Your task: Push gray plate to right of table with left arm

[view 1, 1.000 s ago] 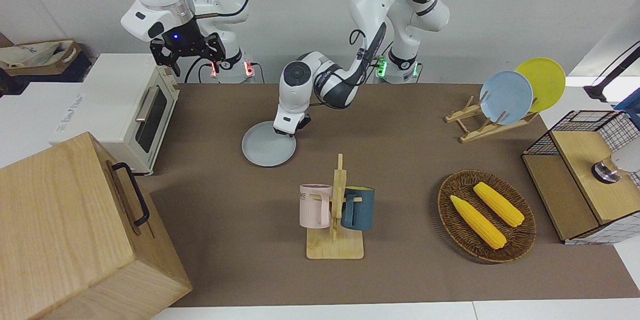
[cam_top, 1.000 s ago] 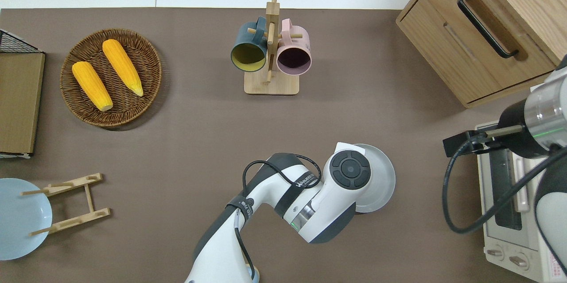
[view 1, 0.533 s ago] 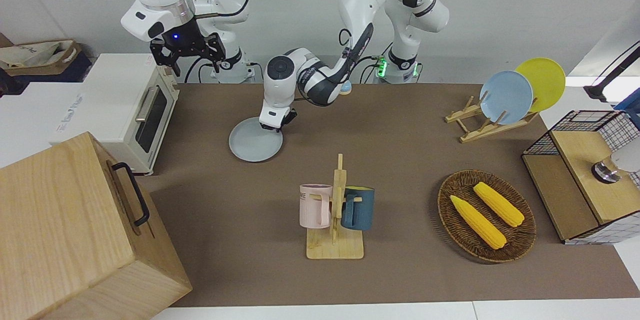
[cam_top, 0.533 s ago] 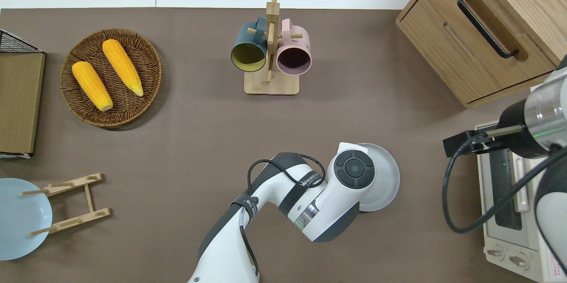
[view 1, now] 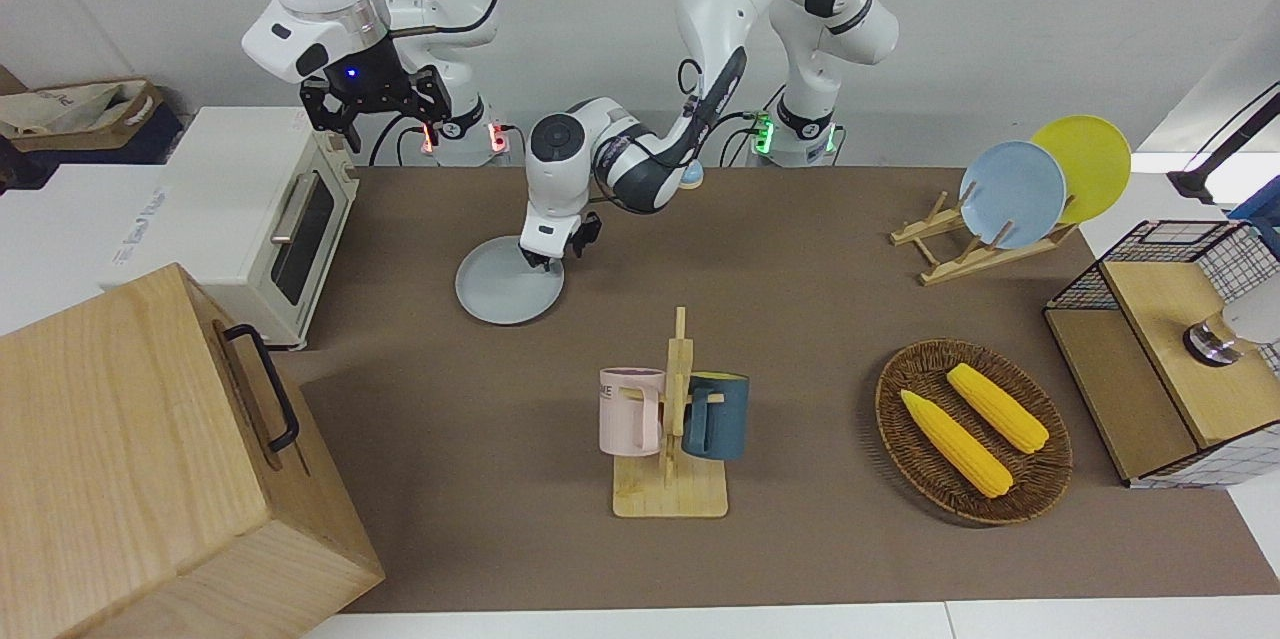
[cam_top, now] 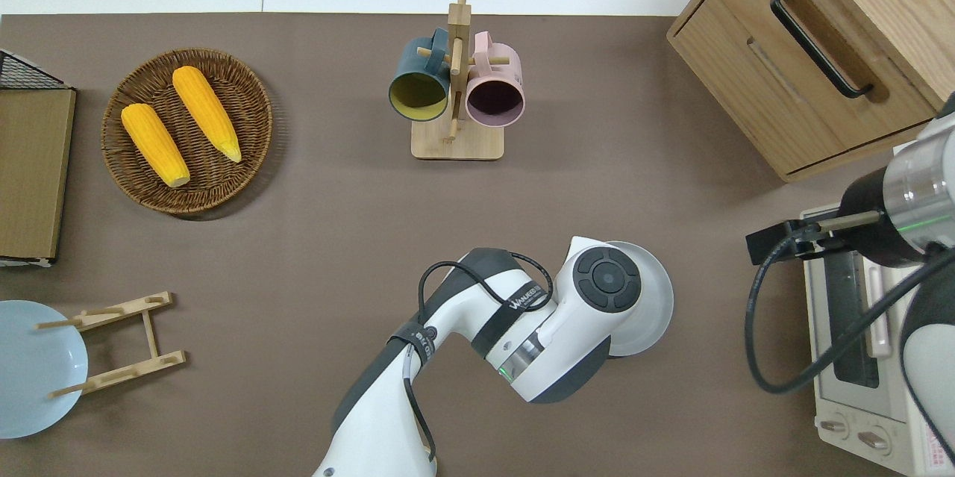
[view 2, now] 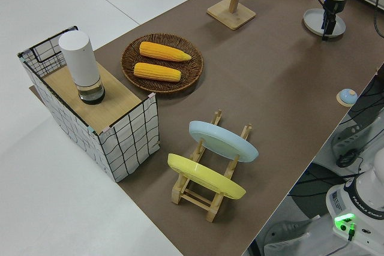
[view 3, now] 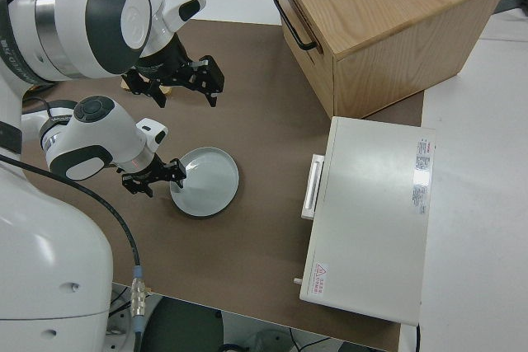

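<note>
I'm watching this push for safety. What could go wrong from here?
1. The left gripper is only at the rim of the plate, on the side toward the left arm's end; it might ride up over the shallow rim and slip.
2. The oven stands toward the right arm's end; a long push might bump the plate into it.

Robot lab: bench-mounted arms (view 1: 690, 49), staged kitchenware
</note>
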`<state>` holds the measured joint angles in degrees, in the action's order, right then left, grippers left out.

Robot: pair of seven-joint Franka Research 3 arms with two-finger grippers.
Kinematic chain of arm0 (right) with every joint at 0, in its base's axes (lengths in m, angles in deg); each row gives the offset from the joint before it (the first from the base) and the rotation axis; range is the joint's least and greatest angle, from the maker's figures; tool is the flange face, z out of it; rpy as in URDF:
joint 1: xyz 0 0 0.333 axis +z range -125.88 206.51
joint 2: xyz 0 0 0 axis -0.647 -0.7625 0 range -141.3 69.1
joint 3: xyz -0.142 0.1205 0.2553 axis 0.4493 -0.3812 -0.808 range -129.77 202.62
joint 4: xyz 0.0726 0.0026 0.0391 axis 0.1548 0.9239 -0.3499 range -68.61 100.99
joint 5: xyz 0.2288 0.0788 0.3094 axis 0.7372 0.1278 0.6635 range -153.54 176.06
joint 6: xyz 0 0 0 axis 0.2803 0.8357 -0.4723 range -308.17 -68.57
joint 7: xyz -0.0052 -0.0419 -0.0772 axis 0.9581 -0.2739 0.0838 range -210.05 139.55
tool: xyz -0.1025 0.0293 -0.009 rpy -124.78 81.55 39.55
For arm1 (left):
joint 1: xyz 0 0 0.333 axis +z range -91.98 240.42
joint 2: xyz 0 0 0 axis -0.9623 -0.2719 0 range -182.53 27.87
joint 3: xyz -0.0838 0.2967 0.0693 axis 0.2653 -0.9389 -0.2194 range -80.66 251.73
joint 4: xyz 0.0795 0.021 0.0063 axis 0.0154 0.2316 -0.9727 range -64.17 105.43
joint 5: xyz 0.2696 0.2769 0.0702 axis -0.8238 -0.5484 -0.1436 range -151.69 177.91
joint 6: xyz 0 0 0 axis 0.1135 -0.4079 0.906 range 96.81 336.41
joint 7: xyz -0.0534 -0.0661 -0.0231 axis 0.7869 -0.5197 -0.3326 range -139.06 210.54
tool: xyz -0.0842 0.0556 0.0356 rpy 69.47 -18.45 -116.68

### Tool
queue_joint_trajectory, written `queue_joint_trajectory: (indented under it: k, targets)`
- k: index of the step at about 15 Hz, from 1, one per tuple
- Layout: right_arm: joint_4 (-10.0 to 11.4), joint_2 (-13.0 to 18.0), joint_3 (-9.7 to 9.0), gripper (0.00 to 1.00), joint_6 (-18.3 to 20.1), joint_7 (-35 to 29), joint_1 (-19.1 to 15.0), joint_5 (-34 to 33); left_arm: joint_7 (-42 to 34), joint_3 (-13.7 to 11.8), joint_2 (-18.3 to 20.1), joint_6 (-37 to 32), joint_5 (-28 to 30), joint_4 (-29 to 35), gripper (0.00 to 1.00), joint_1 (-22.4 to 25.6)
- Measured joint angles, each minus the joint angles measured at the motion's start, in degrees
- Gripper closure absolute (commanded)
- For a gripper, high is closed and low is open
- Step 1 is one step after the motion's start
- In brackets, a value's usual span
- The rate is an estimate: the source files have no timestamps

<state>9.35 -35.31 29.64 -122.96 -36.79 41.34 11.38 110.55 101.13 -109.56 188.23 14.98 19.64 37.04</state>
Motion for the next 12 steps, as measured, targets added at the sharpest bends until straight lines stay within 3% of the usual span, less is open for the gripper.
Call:
queue_joint_trajectory:
  k: [3, 6, 12]
  targets:
    - [0.00, 0.00, 0.00, 0.017, 0.00, 0.00, 0.00, 0.00, -1.66, -0.66, 0.84, -4.74, -0.60, -2.78, 0.00, 0.15]
    - [0.00, 0.00, 0.00, 0.017, 0.00, 0.00, 0.00, 0.00, -7.44, -1.19, 4.29, -11.04, -0.73, -4.22, 0.00, 2.17]
    - [0.00, 0.00, 0.00, 0.017, 0.00, 0.00, 0.00, 0.00, -20.38, -1.53, 14.62, -23.12, -0.69, -4.62, 0.00, 13.34]
